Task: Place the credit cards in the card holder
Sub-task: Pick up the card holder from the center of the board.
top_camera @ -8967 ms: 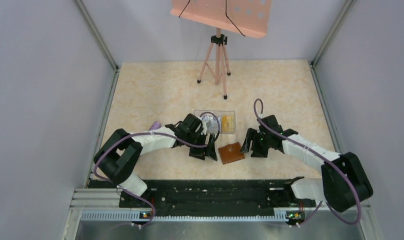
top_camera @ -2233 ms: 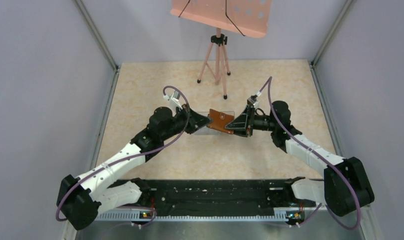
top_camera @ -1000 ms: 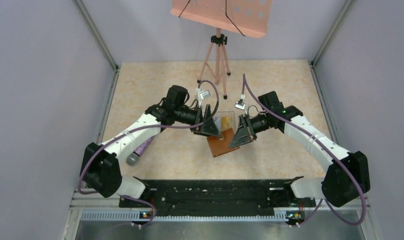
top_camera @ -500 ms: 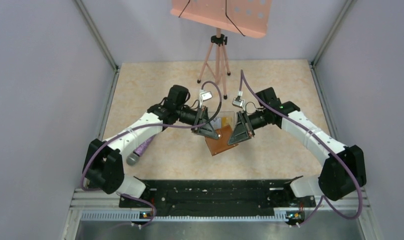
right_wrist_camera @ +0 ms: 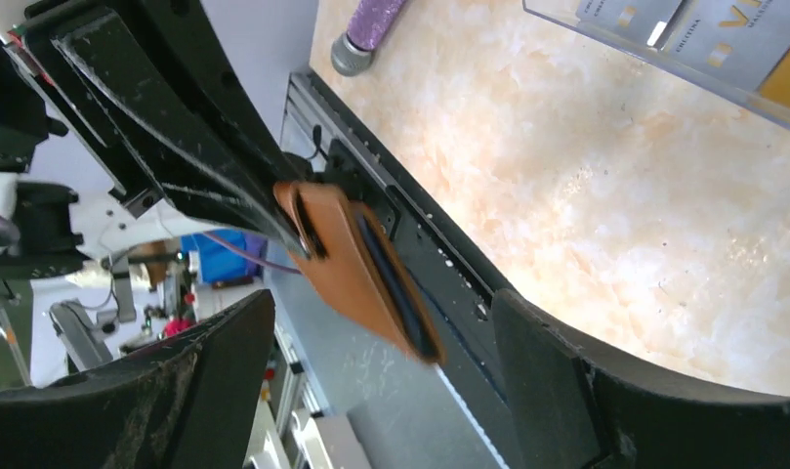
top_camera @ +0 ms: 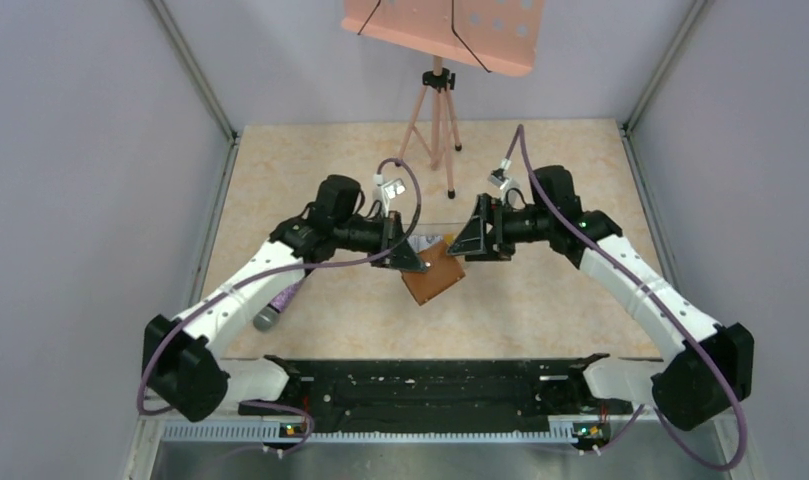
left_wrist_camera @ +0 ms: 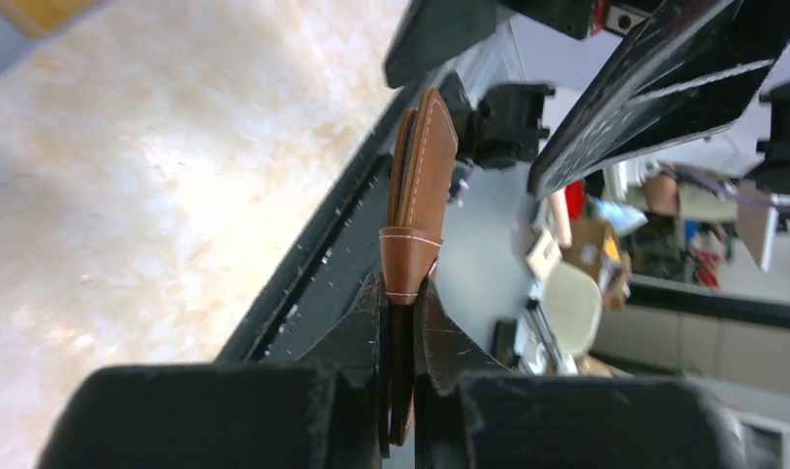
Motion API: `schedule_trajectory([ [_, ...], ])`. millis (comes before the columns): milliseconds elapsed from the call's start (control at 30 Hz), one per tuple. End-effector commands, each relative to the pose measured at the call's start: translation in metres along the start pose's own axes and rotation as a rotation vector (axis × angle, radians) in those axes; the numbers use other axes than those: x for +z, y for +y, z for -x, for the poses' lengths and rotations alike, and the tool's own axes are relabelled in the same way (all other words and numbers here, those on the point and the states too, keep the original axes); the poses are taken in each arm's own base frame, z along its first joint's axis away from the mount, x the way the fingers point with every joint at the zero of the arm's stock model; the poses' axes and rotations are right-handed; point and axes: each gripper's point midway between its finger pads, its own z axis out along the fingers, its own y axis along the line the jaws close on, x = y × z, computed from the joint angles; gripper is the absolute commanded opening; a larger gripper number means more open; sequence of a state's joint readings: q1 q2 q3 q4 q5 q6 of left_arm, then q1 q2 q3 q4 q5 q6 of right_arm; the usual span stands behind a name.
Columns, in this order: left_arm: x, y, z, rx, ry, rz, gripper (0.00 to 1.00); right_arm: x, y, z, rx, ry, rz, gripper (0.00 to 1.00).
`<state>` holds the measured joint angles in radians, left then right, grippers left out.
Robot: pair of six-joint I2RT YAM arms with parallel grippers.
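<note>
left pincer clenched on edge of flat stitched brown leather card holder; right pincer released.

A beige marbled table is enclosed by grey walls. At its far end a pink tripod is stood, and a salmon perforated board is carried on top of it. A clear box is set near the middle of the table. A purple-handled tool with a grey end is laid near the left edge. A black rail is fixed along the near edge.
</note>
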<state>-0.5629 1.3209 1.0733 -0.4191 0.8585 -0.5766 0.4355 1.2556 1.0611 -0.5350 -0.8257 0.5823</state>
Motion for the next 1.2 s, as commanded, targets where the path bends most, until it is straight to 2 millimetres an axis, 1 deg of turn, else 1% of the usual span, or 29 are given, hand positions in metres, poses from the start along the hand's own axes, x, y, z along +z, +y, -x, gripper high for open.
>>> schedule_trajectory([
  [0,-0.033,0.004,0.018,0.039,-0.218,0.119,0.00,-0.016,0.020,0.024,0.055,-0.222,0.000,0.82],
  [133,-0.048,0.009,0.026,-0.015,-0.361,0.138,0.00,-0.024,0.024,0.019,0.087,-0.264,0.011,0.84],
  [200,-0.053,0.005,0.026,-0.031,-0.401,0.122,0.00,-0.028,0.027,0.017,0.089,-0.277,0.015,0.84],
  [300,-0.056,0.002,0.026,-0.061,-0.440,0.099,0.00,-0.029,0.027,0.016,0.093,-0.280,0.017,0.85],
  [433,-0.057,-0.008,0.028,-0.112,-0.469,0.039,0.00,-0.026,0.038,0.021,0.106,-0.305,0.076,0.84],
  [600,-0.061,-0.020,0.032,-0.144,-0.501,-0.012,0.00,-0.010,0.044,0.017,0.142,-0.298,0.133,0.82],
  [733,-0.065,-0.015,0.034,-0.166,-0.546,0.004,0.00,-0.003,0.050,0.013,0.147,-0.298,0.142,0.81],
  [900,-0.068,-0.019,0.038,-0.174,-0.567,-0.007,0.00,0.010,0.049,0.008,0.140,-0.281,0.159,0.79],
  [1033,-0.071,-0.027,0.049,-0.190,-0.606,-0.043,0.00,0.021,0.060,0.011,0.139,-0.281,0.228,0.76],
  [1100,-0.072,-0.029,0.054,-0.198,-0.620,-0.046,0.00,0.025,0.065,0.014,0.133,-0.282,0.258,0.71],
  [1167,-0.073,-0.032,0.059,-0.199,-0.626,-0.046,0.00,0.028,0.070,0.019,0.128,-0.283,0.292,0.68],
])
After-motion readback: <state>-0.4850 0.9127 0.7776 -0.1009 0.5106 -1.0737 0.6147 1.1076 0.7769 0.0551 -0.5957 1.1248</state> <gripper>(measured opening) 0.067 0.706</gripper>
